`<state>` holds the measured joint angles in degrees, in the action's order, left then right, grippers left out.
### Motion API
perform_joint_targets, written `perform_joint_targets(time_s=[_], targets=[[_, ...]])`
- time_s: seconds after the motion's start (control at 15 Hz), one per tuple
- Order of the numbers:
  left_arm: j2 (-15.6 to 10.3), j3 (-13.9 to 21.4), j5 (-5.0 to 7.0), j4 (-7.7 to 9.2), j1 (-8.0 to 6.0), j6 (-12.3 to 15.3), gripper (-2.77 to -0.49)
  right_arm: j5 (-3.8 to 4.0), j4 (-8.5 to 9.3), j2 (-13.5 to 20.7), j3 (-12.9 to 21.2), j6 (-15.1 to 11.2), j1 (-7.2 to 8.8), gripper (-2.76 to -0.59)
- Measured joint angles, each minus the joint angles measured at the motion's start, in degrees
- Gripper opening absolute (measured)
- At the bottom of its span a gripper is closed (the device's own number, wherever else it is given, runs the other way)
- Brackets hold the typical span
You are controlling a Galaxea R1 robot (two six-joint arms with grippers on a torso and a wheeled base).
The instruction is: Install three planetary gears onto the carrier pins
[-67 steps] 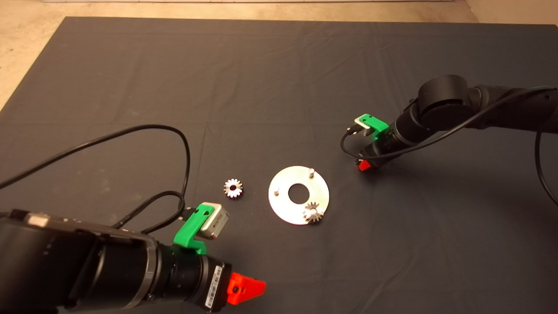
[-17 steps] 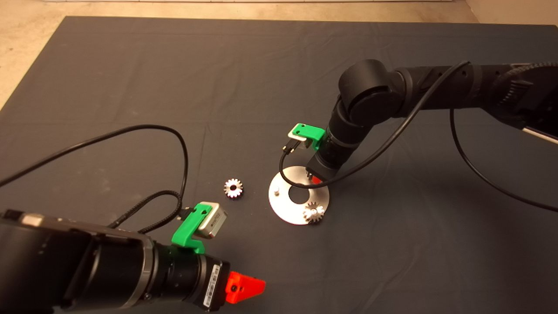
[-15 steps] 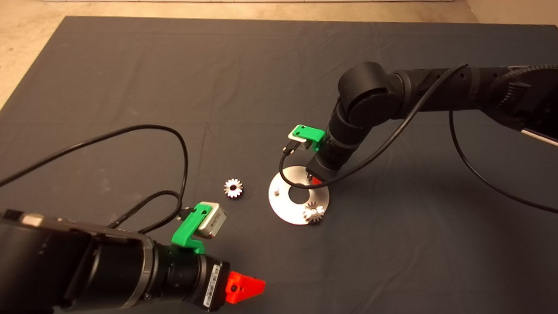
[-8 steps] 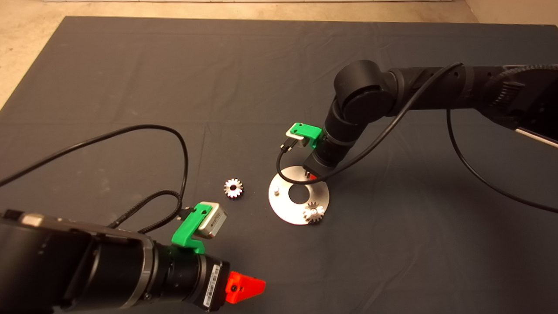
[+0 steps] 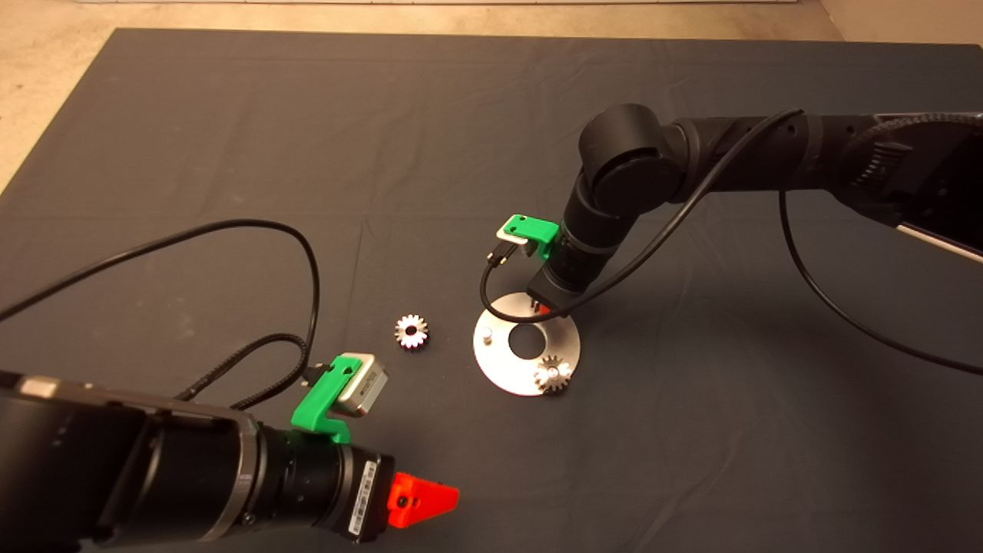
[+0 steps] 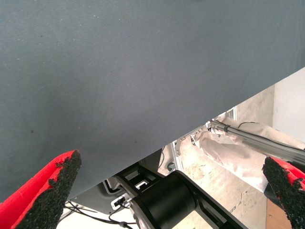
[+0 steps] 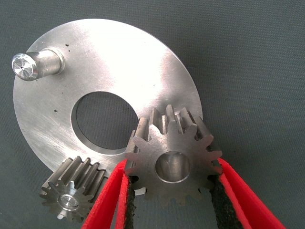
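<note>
right gripper (image 7: 171, 200): pinching a gear (image 7: 172, 155), now slid in over the disc (image 5: 498, 367) rim; pin under it hidden, so not seated yet imo
done: one gear (image 5: 553, 374) on the disc's near pin
spare: third gear (image 5: 412, 331) just left of disc
left gripper (image 6: 167, 191): spread, parked

The head camera sits high above the worktop and looks down at a slant across the dark mat (image 5: 430, 138), wide enough to take in both arms and a strip of pale floor at the far edge. The right wrist camera looks steeply down past its own red fingers (image 7: 107, 205) from very near, filling its view with the carrier disc (image 7: 114, 67); the head view shares that disc (image 5: 503, 361) and the seated gear (image 5: 553, 374), also visible close up (image 7: 71, 193). The left wrist camera looks obliquely along the mat (image 6: 119, 71) to its edge and the robot's base beyond it.
</note>
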<state>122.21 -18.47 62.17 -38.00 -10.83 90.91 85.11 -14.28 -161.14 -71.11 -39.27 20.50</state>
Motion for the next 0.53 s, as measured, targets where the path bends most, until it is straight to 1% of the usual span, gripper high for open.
perform_joint_targets(time_s=[0.27, 0.47, 0.53], targets=[[0.0, 0.0, -0.43, 0.0, 0.0, 0.0, -0.5, 0.24, 0.0, 0.4, 0.2, 0.0, 0.0, -2.42], [-0.1, 0.0, -0.74, 0.0, 0.0, 0.0, -0.5, 0.7, -0.02, 0.4, 0.4, 0.0, 0.0, -2.42], [-0.2, 0.0, -0.82, 0.0, 0.0, 0.0, -0.5, 0.72, -0.02, 0.4, 0.5, 0.0, 0.0, -2.42]])
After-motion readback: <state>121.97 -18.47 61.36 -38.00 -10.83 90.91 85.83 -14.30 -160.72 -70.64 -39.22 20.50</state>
